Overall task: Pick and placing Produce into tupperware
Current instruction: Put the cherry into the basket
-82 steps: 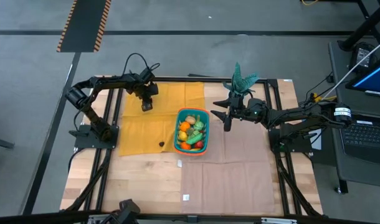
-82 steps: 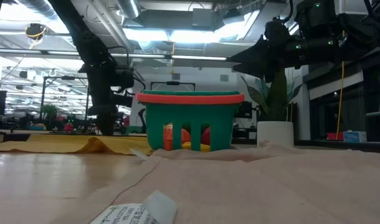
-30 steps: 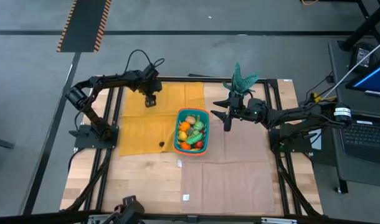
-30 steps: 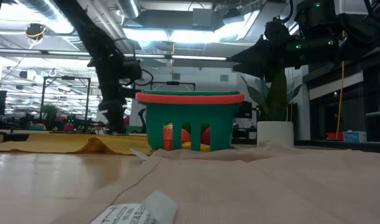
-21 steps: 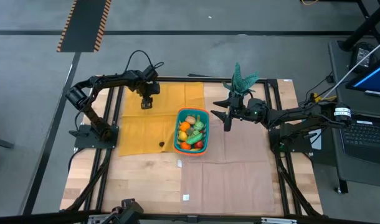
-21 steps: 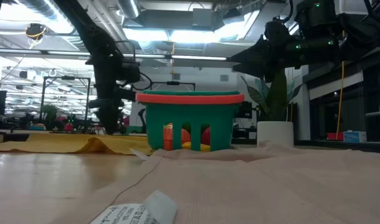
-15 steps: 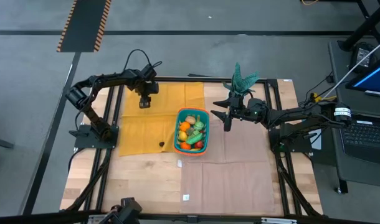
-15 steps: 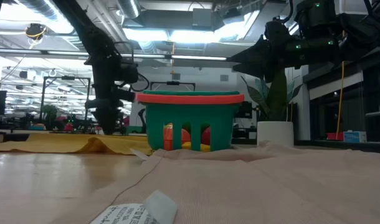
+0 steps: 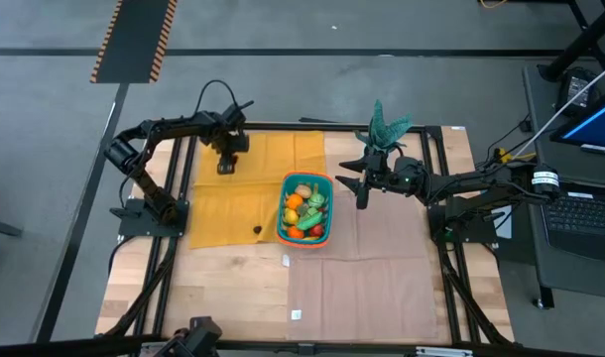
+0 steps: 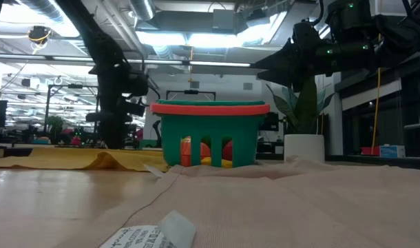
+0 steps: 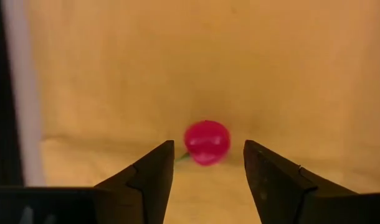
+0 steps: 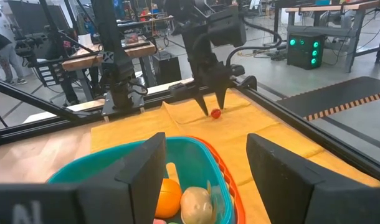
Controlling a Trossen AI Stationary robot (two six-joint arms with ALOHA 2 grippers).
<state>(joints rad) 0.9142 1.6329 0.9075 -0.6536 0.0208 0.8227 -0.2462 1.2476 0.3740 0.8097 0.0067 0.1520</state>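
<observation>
the left end effector (image 9: pixel 224 166) hangs low over the yellow cloth (image 9: pixel 245 188) at the far left part of the tabletop (image 9: pixel 233 288). its two fingers (image 11: pixel 149 177) are spread apart and hold nothing. a small red round fruit (image 11: pixel 207 142) lies on the cloth right in front of the gap between them, not touching either finger. the same red fruit (image 12: pixel 215 113) shows from the right wrist view, sitting on the cloth just below the tips of the left end effector (image 12: pixel 211 102).

the teal basket (image 9: pixel 304 208) with the orange rim sits in the middle of the tabletop, half on the yellow cloth and half on the tan cloth (image 9: pixel 382 268). it is full of little toy fruits and vegetables (image 9: pixel 305 208), orange, green, red and tan. a small dark thing (image 9: pixel 257 229) lies on the yellow cloth to the left of the basket.

the right end effector (image 9: pixel 360 188) waits in the air just to the right of the basket, near the potted plant (image 9: pixel 383 127). its fingers (image 12: pixel 137 174) are open and empty.
</observation>
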